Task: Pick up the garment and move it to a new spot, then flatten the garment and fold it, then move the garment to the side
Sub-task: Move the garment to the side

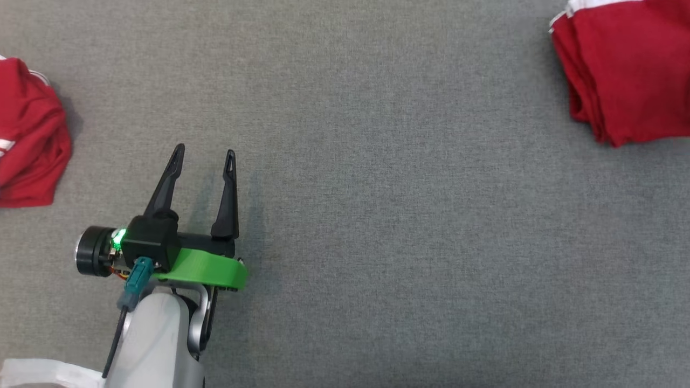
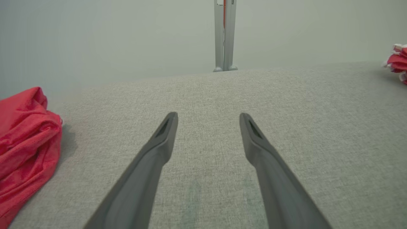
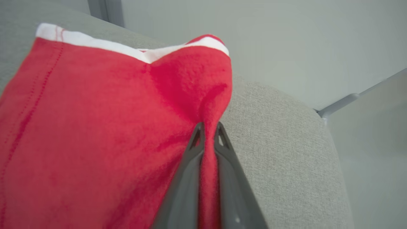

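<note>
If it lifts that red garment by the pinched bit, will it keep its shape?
Probably not: the red garment bunches softly where the right gripper pinches it, so it should droop. The knit looks thin, light and unlikely to slip.

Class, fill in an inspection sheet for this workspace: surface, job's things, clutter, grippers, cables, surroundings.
Surface: grey fabric surface, flat.
Job's things: crumpled garment at the left edge; folded garment at the far right; both red with white trim.
Clutter: white item at the near-left corner, unclear what.
Grippers: left gripper open over bare surface; right gripper shut on a red fold, seemingly the folded garment's.
Cables: black cable along the left forearm.
Surroundings: pale wall, grey post.
</note>
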`<state>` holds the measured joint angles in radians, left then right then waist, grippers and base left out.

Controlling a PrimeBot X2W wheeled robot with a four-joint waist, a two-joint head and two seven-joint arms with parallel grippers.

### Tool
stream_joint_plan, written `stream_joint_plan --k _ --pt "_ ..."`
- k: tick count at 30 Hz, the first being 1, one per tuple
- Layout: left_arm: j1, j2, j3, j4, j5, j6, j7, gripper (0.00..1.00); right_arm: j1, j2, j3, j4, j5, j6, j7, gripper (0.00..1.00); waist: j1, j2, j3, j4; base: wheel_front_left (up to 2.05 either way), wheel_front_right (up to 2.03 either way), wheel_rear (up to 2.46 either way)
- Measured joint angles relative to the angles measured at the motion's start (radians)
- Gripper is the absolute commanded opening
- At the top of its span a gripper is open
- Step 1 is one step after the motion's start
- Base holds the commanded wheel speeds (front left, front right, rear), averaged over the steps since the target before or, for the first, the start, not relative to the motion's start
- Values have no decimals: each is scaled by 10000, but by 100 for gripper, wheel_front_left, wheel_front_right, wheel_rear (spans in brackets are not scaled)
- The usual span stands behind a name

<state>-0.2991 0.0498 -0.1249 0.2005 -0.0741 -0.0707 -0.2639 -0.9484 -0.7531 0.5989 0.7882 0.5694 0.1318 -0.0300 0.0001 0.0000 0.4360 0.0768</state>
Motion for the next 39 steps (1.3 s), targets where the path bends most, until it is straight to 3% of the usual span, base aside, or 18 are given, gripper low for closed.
stream_joint_plan --k 12,26,28,29,30,39 --pt "-698 546 90 -686 368 -161 0 100 -1434 -1544 -90 -426 182 -2 109 0 1 1 1582 -1074 0 0 0" --pt "-722 851 146 -1444 431 -171 -19 100 -1908 -2034 -339 -146 221 0 94 0 -2 0 2623 -1838 0 0 0" --pt "-725 855 134 -1496 453 -171 -27 100 -2008 -2000 -362 -4 58 0 -35 44 -2 0 2688 -1829 0 0 0" --pt "-729 855 119 -1515 468 -171 -27 100 -2080 -1992 -364 77 -63 0 -102 89 -1 1 2708 -1811 0 0 0" --pt "-740 849 104 -1522 474 -171 -27 100 -2140 -1965 -364 159 -165 0 -115 100 -1 1 2722 -1791 0 0 0" --pt "-802 738 71 -1333 451 -113 -27 100 -2492 -1590 -573 757 -1037 0 -1162 100 -1 0 2543 -1652 0 0 0"
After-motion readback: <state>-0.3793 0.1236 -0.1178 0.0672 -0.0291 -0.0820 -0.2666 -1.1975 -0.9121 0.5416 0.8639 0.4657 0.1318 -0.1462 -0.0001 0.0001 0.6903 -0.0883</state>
